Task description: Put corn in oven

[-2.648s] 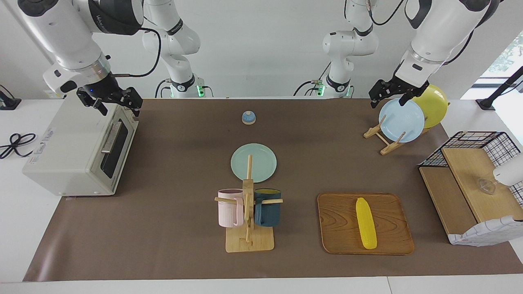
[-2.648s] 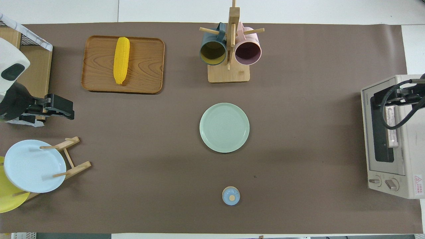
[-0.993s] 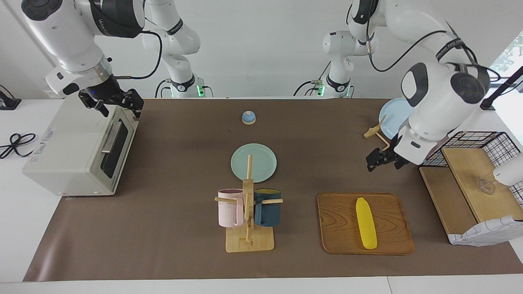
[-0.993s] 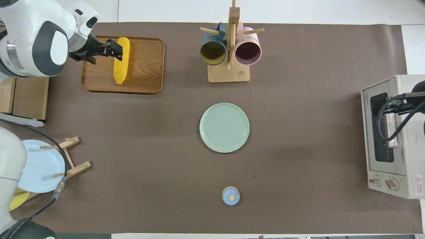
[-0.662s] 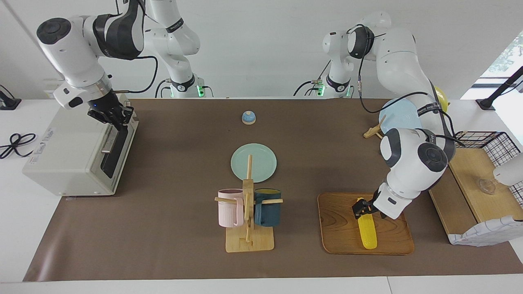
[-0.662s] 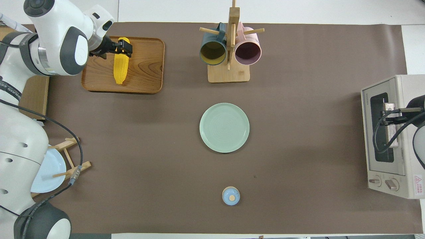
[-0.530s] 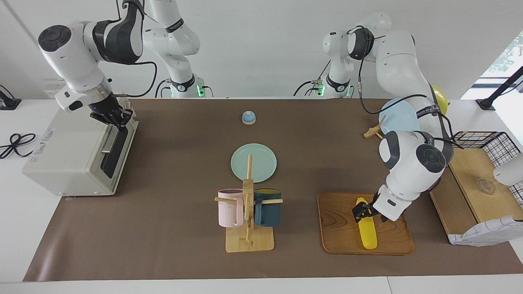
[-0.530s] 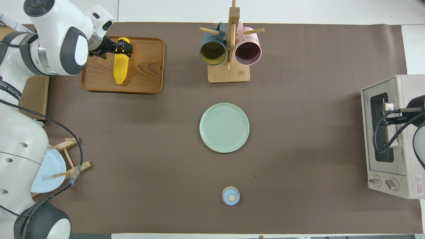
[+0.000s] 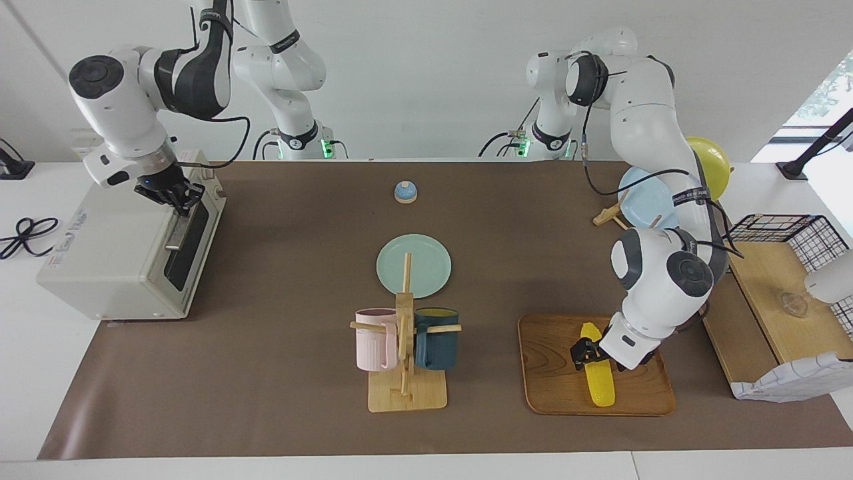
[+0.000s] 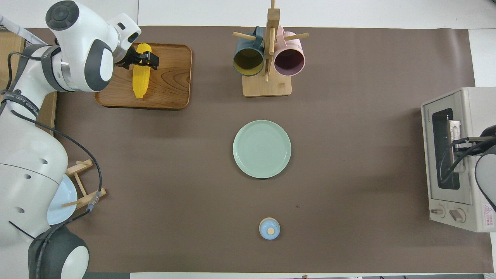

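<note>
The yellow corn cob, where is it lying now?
The yellow corn cob lies on the wooden tray toward the left arm's end of the table, with the left gripper at it.

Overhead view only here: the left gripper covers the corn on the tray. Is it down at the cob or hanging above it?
Observer: Low. From the facing view the left gripper is down at the corn, which lies flat on the wooden tray. I can't confirm contact.
Operator: Right gripper? The arm hides it for me.
Observer: The right gripper is at the oven's handle, at the end nearer the robots.
Operator: Door open?
Observer: No. The door sits flush with the oven's front, shut.
</note>
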Robot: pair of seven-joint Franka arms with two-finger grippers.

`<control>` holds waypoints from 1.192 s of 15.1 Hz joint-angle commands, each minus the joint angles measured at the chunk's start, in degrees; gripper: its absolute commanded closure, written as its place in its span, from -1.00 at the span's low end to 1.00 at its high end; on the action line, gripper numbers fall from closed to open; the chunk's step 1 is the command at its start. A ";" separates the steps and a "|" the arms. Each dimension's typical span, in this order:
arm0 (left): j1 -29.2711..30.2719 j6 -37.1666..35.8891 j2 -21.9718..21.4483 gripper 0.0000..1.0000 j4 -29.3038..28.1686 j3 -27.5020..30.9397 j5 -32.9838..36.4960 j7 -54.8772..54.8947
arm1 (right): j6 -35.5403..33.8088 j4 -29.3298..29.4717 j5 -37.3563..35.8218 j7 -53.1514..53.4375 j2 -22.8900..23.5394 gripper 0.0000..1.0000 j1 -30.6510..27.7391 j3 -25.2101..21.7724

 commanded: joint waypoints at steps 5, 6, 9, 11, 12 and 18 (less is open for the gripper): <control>-0.29 1.52 0.04 0.99 -1.19 0.21 1.40 0.41 | 5.49 -4.50 -0.60 1.12 -0.25 1.00 -0.28 0.56; -0.29 1.78 -0.05 1.00 -1.19 0.12 1.13 0.33 | 5.93 -4.59 -0.16 1.38 0.01 1.00 -0.02 0.65; -0.03 0.47 -1.62 1.00 -1.45 0.12 -2.99 0.06 | 8.83 -4.59 0.11 3.83 2.29 1.00 3.31 0.74; -0.64 -2.34 -5.65 1.00 -3.90 0.20 -3.70 -1.16 | 10.58 -4.59 0.81 5.33 4.05 1.00 5.25 0.74; -0.82 -4.35 -8.11 1.00 -5.39 0.21 -3.62 -2.73 | 11.81 -4.59 1.42 5.51 4.93 1.00 5.87 0.74; -9.14 -10.79 -28.06 1.00 -21.55 -0.15 -5.63 -18.53 | 24.47 -9.50 1.69 7.26 9.33 1.00 8.86 0.74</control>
